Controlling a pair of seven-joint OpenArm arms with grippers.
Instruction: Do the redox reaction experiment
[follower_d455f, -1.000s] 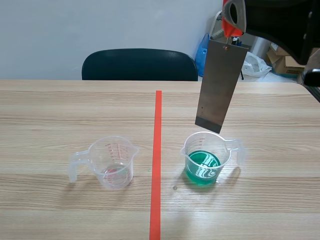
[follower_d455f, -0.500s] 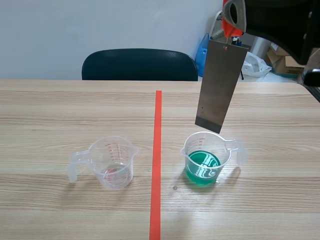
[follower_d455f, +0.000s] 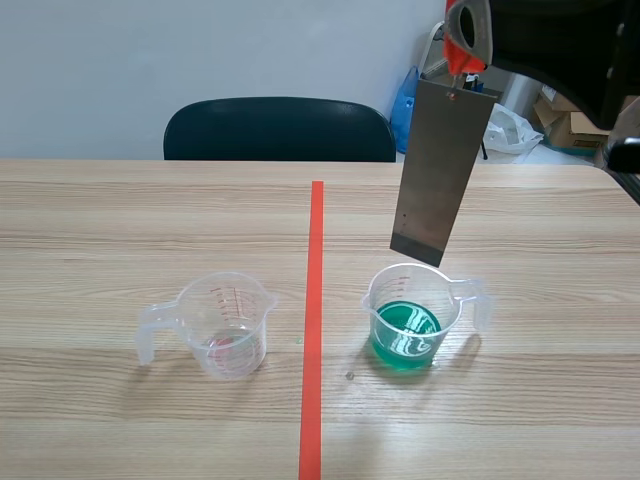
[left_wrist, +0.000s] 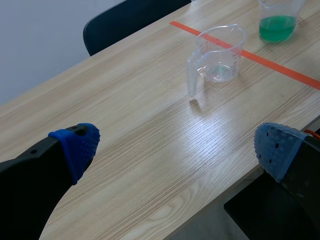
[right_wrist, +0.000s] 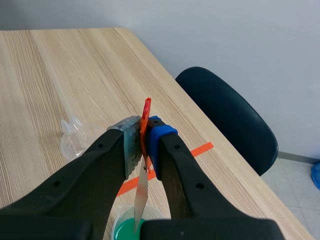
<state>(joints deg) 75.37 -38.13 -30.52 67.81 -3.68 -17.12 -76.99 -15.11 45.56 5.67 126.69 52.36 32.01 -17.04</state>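
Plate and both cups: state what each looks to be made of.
Plate: probably metal, with a dull grey, brushed-looking finish. It is thin, flat and rigid, hanging straight from the orange clip in the right gripper.
Cup with green liquid and nearly empty cup: likely clear, glossy plastic. Both have see-through walls, moulded handles and spouts, and the nearly empty one has printed scale marks.

See grey metal plate (follower_d455f: 438, 170) hanging off orange-red clip (follower_d455f: 462, 45) under right arm (follower_d455f: 560, 45), slightly tilted, lower edge just above clear beaker (follower_d455f: 412, 300) of green liquid (follower_d455f: 405, 335), clear of the liquid, right of tape line (follower_d455f: 314, 320). Also see second clear beaker (follower_d455f: 222, 322) left of the line, pinkish trace at bottom. Both on tabletop (follower_d455f: 100, 230); dark chair (follower_d455f: 278, 130) behind.
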